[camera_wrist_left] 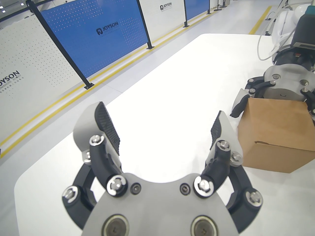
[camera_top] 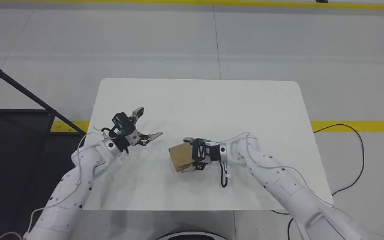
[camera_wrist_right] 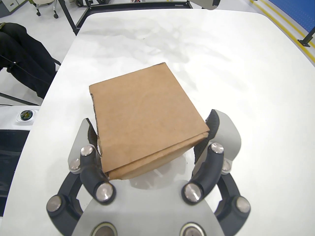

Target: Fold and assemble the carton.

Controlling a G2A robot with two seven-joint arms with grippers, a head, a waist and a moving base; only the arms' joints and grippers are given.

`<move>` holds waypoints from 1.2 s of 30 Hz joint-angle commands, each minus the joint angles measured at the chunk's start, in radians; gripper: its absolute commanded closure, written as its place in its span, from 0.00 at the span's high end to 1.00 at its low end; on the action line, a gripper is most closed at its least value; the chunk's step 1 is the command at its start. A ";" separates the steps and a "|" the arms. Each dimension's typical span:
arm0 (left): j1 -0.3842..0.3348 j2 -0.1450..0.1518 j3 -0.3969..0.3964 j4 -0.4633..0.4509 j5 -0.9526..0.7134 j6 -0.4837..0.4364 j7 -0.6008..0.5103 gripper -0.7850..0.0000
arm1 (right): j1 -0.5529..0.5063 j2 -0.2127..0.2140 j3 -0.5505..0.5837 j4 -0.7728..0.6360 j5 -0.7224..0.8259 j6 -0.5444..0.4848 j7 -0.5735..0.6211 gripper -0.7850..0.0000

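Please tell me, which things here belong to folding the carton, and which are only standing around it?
For the job: carton, gripped at two sides by the right gripper; left gripper, open, apart from the carton.
Not part of it: table, blue fence panels, yellow floor line, black stand leg.

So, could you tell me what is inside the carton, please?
Nothing inside is visible: the carton shows only closed cardboard faces, and the right end effector grips its two sides. Whether it holds anything is covered.
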 commanded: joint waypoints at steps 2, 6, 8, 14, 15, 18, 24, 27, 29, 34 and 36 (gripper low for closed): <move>-0.001 0.000 0.000 0.003 0.000 0.000 0.000 1.00 | -0.005 0.002 -0.001 -0.010 -0.019 -0.022 -0.018 1.00; -0.004 0.001 0.006 0.010 0.017 -0.014 -0.006 1.00 | -0.019 0.009 0.002 -0.038 -0.049 -0.041 -0.026 1.00; -0.004 0.003 0.009 0.012 0.038 -0.026 -0.005 1.00 | -0.027 0.012 0.006 -0.051 -0.057 -0.041 -0.019 1.00; 0.001 0.009 0.007 0.012 0.082 -0.053 0.022 1.00 | -0.042 0.020 0.022 -0.085 -0.065 -0.053 0.009 1.00; 0.002 0.011 0.009 0.006 0.098 -0.065 0.035 1.00 | -0.044 0.021 0.026 -0.089 -0.065 -0.049 0.014 1.00; 0.010 0.019 0.010 -0.002 0.168 -0.091 0.065 1.00 | -0.050 0.021 0.032 -0.096 -0.060 -0.036 0.034 1.00; 0.028 0.036 0.001 0.017 0.253 -0.139 0.152 1.00 | -0.055 0.019 0.042 -0.103 -0.050 -0.031 0.055 1.00; 0.038 0.047 -0.004 0.014 0.310 -0.166 0.207 1.00 | -0.057 0.018 0.046 -0.105 -0.049 -0.032 0.059 1.00; 0.045 0.053 -0.001 0.010 0.345 -0.182 0.240 1.00 | -0.059 0.018 0.049 -0.105 -0.048 -0.032 0.061 1.00; 0.043 0.060 0.023 0.027 0.402 -0.181 0.275 1.00 | -0.060 0.016 0.052 -0.108 -0.050 -0.037 0.067 1.00; 0.035 0.057 0.038 0.039 0.392 -0.170 0.268 1.00 | -0.060 0.016 0.054 -0.109 -0.052 -0.038 0.070 1.00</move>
